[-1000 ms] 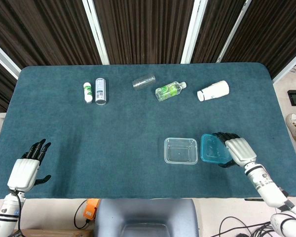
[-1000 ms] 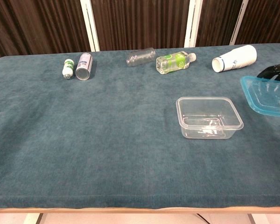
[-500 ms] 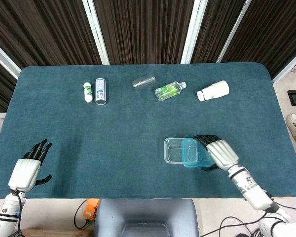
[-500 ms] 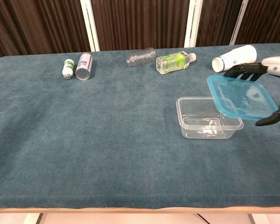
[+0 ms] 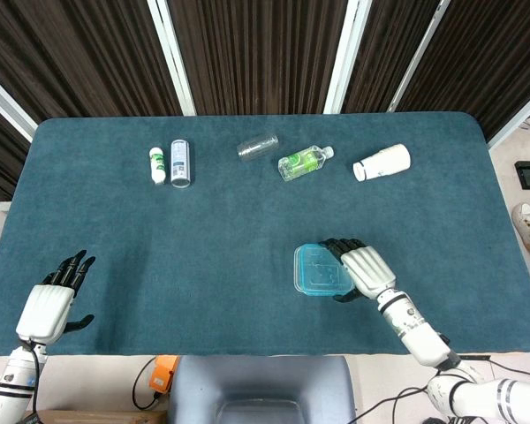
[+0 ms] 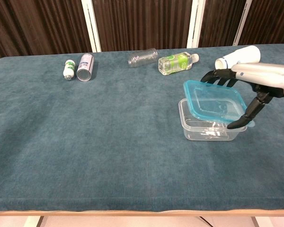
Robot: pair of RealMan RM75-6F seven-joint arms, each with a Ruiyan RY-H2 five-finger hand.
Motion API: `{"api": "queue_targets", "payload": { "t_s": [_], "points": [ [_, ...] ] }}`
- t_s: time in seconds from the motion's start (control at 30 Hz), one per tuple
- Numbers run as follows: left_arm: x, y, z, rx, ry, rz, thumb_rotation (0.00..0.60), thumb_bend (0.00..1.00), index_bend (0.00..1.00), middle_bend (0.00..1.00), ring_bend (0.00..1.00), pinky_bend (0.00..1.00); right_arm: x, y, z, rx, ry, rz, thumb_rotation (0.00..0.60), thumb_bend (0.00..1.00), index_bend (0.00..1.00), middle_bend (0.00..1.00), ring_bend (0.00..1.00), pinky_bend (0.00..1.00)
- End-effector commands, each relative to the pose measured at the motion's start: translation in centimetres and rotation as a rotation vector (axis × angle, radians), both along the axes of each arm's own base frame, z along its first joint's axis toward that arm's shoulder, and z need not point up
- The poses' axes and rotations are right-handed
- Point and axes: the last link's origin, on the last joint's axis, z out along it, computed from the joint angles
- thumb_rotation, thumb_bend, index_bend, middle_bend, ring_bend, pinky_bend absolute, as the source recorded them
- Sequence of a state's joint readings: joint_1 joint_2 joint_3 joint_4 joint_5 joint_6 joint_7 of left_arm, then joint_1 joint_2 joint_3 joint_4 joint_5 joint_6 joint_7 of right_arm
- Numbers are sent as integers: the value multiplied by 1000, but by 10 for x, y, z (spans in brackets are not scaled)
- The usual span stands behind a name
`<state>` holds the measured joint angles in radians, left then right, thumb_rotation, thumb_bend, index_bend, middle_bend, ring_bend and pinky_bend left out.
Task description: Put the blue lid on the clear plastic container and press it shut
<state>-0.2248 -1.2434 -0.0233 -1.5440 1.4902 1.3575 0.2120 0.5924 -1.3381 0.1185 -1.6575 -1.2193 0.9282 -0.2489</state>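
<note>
Right hand's point(image 6: 255, 80) dark fingers point(image 6: 217, 75) hold translucent blue lid point(image 6: 213, 100) over clear rectangular container point(image 6: 208, 127).

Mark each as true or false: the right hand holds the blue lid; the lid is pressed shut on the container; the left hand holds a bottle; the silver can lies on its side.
1. The right hand holds the blue lid. True.
2. The lid is pressed shut on the clear container. False: it is above the container, tilted and not seated.
3. The left hand holds a bottle. False: it holds nothing, fingers apart.
4. The silver can lies on its side. True.
</note>
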Motion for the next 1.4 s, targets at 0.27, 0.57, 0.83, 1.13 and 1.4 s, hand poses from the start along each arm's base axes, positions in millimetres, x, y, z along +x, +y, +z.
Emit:
{"api": "queue_targets", "payload": {
  "t_s": [0.27, 0.57, 0.83, 1.13, 1.4],
  "points": [
    [1, -1, -1, -9, 8, -4, 600, 422, 85, 0, 103, 336, 6, -5, -16, 19, 20, -14, 600, 236, 261, 407, 423, 436],
    [1, -1, -1, -10, 6, -2, 600, 422, 85, 0, 103, 335, 12, -10, -25, 24, 41, -19, 600, 236, 236, 387, 406, 416],
    [0, 0, -1, -11, 3, 0, 600, 422, 85, 0, 103, 335, 10, -12, -27, 23, 53, -28, 600, 235, 210, 364, 382, 405],
    [0, 0, -2, -16, 7, 1, 600, 423, 85, 0, 113, 336, 7, -12, -25, 29, 61, -41, 600, 236, 157, 278, 298, 380],
    [0, 0, -2, -16, 7, 2, 600, 422, 85, 0, 116, 336, 5, -13, -25, 35, 58, -45, 600, 236, 96, 179, 189, 349]
  ]
}}
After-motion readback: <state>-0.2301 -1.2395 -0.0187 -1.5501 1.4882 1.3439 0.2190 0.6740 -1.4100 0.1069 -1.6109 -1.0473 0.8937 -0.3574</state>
